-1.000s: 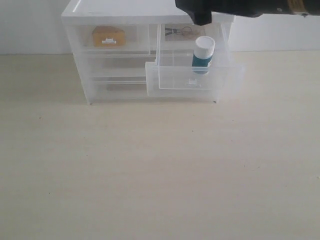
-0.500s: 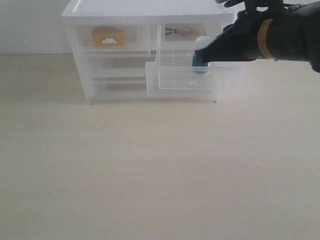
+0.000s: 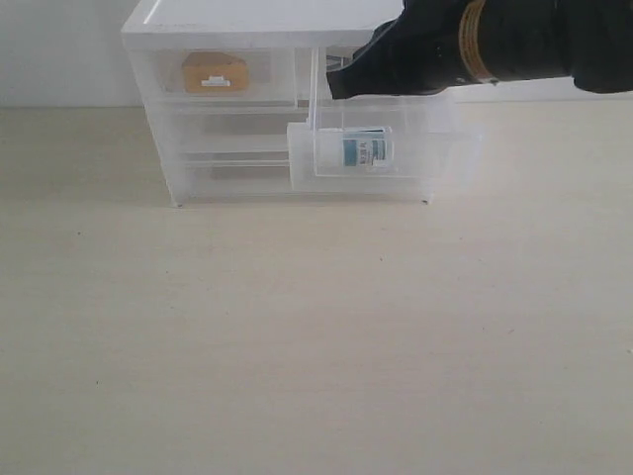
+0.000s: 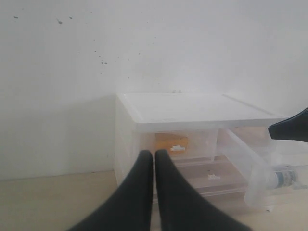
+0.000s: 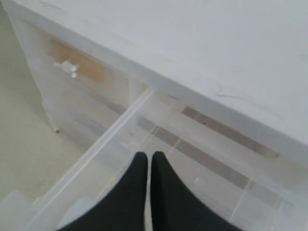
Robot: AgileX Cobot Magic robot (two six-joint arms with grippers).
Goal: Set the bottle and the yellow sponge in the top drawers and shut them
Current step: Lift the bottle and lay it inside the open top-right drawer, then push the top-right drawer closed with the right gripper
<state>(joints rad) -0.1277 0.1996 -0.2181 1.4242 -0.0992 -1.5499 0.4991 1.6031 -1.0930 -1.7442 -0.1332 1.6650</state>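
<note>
Beige with a fine horizontal grain, the table [image 3: 297,346] shows a few small dark specks and a soft shadow at the foot of the cabinet [image 3: 247,15]. The cabinet stands at the far side of the table, in front of a plain white wall [image 3: 59,49]. In the left wrist view the wall carries scattered dark specks on its upper part. The cabinet is white with a flat top and translucent drawer fronts. The top left drawer [image 3: 272,74] is shut, with its front flush with the frame. The yellow sponge [image 3: 214,72] lies inside it, visible through the front behind the white tab handle [image 3: 215,81]. The top right drawer [image 3: 445,158] is pulled well out over the table. The bottle [image 3: 366,148] lies on its side on the floor of this drawer, close to the front wall, with its blue-and-white label turned toward the exterior camera. The full-width drawers [image 3: 237,148] below are shut. The right arm [image 3: 514,40], black with a gold band, reaches in from the right above the open drawer. The right gripper [image 5: 149,156] hangs over the drawer interior, apart from the bottle, with its jaws pressed together and nothing between them. The left gripper [image 4: 153,154] is held back from the cabinet and faces its front, its jaws likewise clenched and empty.
</note>
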